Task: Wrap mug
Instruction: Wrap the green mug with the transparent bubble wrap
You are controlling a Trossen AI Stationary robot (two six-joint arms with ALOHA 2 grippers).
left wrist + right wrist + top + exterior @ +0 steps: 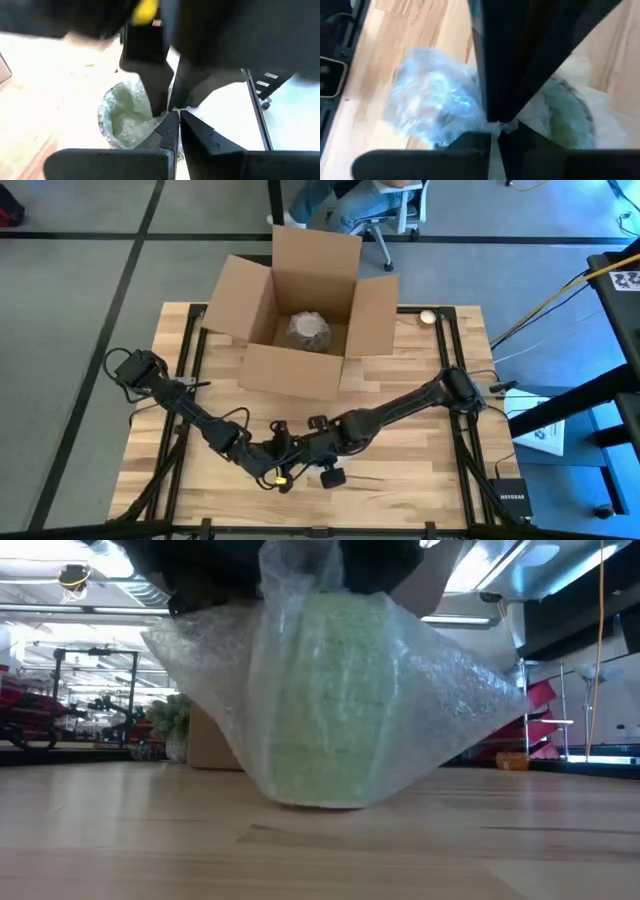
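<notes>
Mug (325, 700): I see it at low-view centre, standing on the table (320, 850), shrouded in bubble wrap (450, 690).
Left gripper (175, 120): directly above the mug, fingers pinched together on the wrap.
Right gripper (495, 127): beside it, likewise clamped on wrap.
Box (300, 310): upper centre, open.

"NETGEAR" reads on the black box (512, 498).

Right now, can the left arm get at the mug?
Probably yes. The left gripper is already at the mug, fingers pinched on the bubble wrap covering it. The right gripper pinches the wrap there too, so only the wrap is between.
</notes>
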